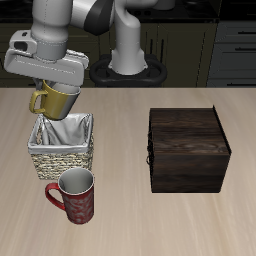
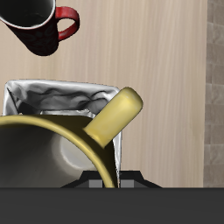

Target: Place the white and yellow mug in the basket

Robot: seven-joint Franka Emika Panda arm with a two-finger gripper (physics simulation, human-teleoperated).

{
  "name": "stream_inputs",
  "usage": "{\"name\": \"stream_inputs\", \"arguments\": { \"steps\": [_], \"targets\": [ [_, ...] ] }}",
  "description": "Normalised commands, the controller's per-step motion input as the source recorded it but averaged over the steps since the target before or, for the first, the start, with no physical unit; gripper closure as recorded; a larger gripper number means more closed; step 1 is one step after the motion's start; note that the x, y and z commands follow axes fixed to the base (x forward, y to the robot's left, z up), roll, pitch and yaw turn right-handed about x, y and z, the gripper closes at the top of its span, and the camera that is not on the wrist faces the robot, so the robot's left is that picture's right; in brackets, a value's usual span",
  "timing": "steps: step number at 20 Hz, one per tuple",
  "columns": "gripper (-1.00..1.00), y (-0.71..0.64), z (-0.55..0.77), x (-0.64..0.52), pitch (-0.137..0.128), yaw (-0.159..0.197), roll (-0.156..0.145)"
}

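My gripper is shut on the white and yellow mug, olive-yellow with a yellow handle, and holds it tilted just above the back rim of the basket. The basket is tan wicker with a shiny white-grey lining and stands on the left side of the table, toward the back. In the wrist view the mug's rim and handle fill the view right at the camera, with the basket's lining below them. My fingertips show on either side of the mug's rim.
A dark red patterned mug stands in front of the basket, close to the table's front edge; it also shows in the wrist view. A dark brown wooden box stands beside the basket.
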Motion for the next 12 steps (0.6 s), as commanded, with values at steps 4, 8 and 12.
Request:
{"name": "stream_inputs", "arguments": {
  "steps": [4, 8, 12],
  "targets": [
    [1.0, -0.07, -0.23, 0.08, 0.03, -0.005, -0.033],
    [1.0, 0.0, -0.26, 0.07, 0.032, 0.026, -0.017],
    [1.0, 0.0, -0.37, 0.07, 0.046, -0.004, -0.016]
  ]
}}
